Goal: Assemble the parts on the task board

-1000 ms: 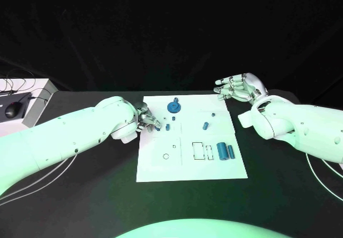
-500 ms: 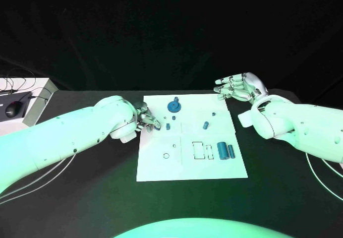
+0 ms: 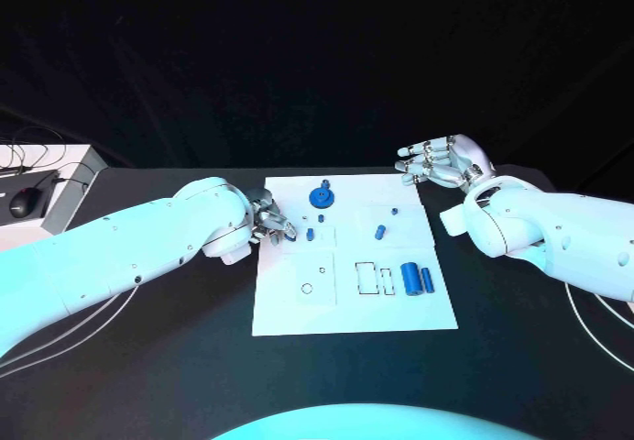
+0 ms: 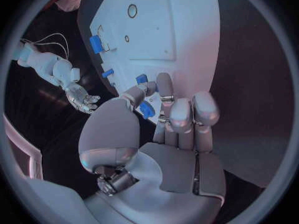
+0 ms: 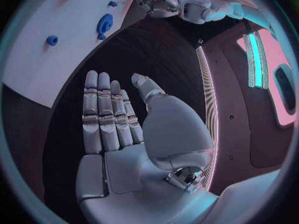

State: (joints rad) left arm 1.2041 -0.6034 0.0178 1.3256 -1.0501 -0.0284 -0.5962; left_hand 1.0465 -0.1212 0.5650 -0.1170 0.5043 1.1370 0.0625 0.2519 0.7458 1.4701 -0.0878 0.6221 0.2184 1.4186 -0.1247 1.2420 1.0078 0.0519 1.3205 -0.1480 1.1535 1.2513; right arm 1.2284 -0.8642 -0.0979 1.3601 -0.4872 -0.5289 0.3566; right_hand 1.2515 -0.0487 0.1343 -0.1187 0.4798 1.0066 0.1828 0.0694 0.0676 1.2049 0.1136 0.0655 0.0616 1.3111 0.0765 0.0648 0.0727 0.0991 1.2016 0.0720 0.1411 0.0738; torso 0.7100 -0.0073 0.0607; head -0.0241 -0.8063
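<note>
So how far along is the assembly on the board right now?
Early on. The left hand pinches a small blue part over the task board. The blue disc, the two cylinders and small pegs lie loose. The right hand is off the board, holding nothing.

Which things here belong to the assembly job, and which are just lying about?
Job:
- white board
- round blue part
- two blue cylinders
- small blue piece pinched by the left hand
- right hand, open, off the board

Lying about:
- computer mouse
- cables
</note>
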